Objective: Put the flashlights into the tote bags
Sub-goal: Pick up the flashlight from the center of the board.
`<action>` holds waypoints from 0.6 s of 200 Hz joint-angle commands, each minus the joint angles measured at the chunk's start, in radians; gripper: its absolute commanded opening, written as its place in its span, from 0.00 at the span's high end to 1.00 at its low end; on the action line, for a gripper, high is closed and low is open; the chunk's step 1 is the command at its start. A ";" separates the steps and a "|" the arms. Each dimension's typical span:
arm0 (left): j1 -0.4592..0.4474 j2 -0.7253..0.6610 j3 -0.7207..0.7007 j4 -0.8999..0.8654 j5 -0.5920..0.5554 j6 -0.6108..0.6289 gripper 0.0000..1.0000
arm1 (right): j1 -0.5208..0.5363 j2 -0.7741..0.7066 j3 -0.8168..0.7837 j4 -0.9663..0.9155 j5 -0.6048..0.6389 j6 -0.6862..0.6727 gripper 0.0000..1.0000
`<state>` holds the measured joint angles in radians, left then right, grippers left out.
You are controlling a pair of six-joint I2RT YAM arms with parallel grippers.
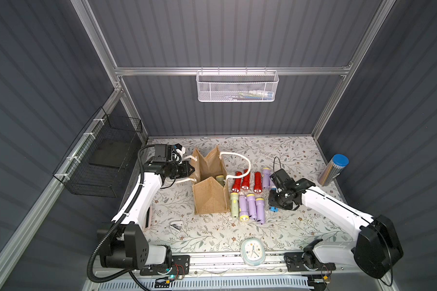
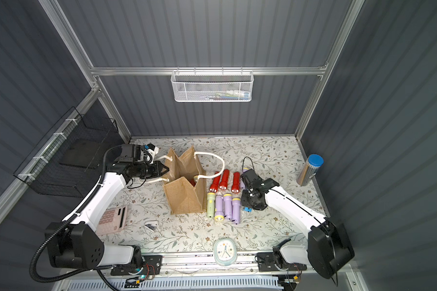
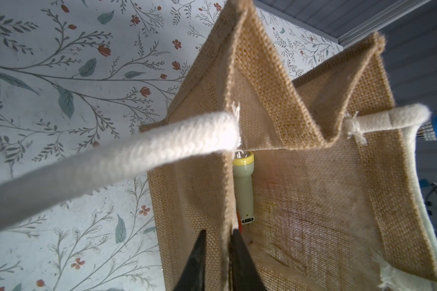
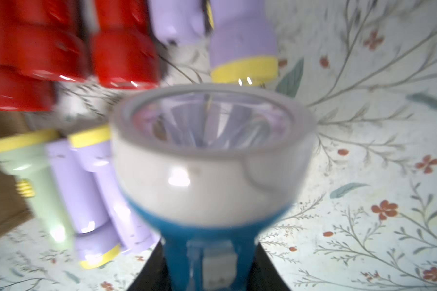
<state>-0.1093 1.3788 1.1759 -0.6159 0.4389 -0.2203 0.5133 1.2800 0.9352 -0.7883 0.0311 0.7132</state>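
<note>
While the left gripper pinches the left wall of the tote bag, likely to hold it open, the right gripper should lift slowly, go left over the bag's mouth, then let go low. Its jaws squeeze the blue flashlight by the handle, with the head sticking out past the tips. The other flashlights lie just right of the bag.

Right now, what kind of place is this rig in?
Probably a lab test enclosure: grey panel walls on an aluminium frame, two robot arms mounted on a front rail at a floral tabletop.
</note>
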 commanded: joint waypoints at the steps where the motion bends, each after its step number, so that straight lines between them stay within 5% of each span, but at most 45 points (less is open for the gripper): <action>1: 0.008 0.005 0.021 -0.010 0.013 -0.001 0.87 | 0.006 -0.034 0.130 -0.064 0.036 -0.038 1.00; 53: 0.007 -0.033 -0.033 0.059 0.033 -0.064 0.96 | 0.035 0.017 0.479 -0.033 -0.051 -0.083 1.00; 120: 0.007 -0.112 -0.096 0.138 0.059 -0.129 1.00 | 0.218 0.210 0.771 0.118 -0.097 -0.101 1.00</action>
<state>-0.1097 1.3018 1.0962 -0.5140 0.4633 -0.3241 0.6964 1.4246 1.6386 -0.7422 -0.0341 0.6357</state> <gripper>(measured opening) 0.051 0.374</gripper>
